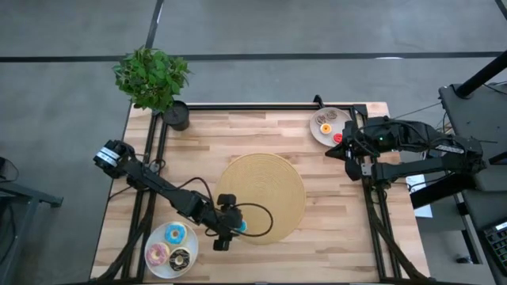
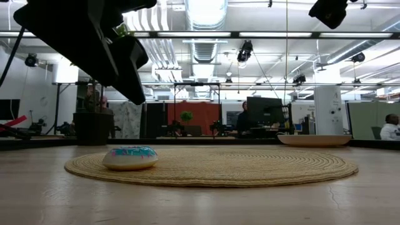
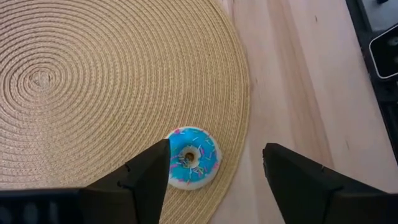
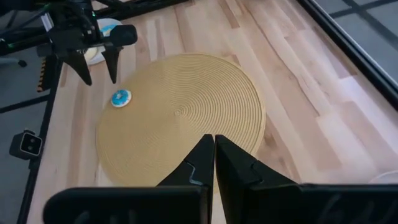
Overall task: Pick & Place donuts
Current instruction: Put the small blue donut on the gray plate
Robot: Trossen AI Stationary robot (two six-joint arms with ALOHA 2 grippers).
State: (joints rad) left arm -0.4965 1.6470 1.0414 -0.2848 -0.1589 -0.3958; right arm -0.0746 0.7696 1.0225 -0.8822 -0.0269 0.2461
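Note:
A light-blue sprinkled donut (image 3: pixel 193 165) lies flat on the big tan woven disc (image 1: pixel 265 194), near its near-left edge; it also shows in the low view (image 2: pixel 130 157). My left gripper (image 3: pixel 214 171) hangs open above it, raised clear, with the donut nearer one finger. The gripper also shows from overhead (image 1: pixel 226 237). Three larger donuts sit on a white plate (image 1: pixel 158 237) at the near-left corner: blue (image 1: pixel 175 233), pink (image 1: pixel 157 254) and chocolate (image 1: pixel 181 259). My right gripper (image 4: pixel 214 152) is shut with nothing seen between its fingers, beside the far-right plate (image 1: pixel 321 134) of tiny donuts (image 1: pixel 325 127).
A potted plant (image 1: pixel 154 79) stands at the table's far-left corner. Dark frame bars run along the table's left side (image 1: pixel 150 158) and right side (image 1: pixel 372 214). Bare wood (image 1: pixel 333 229) lies between the disc and the right bars.

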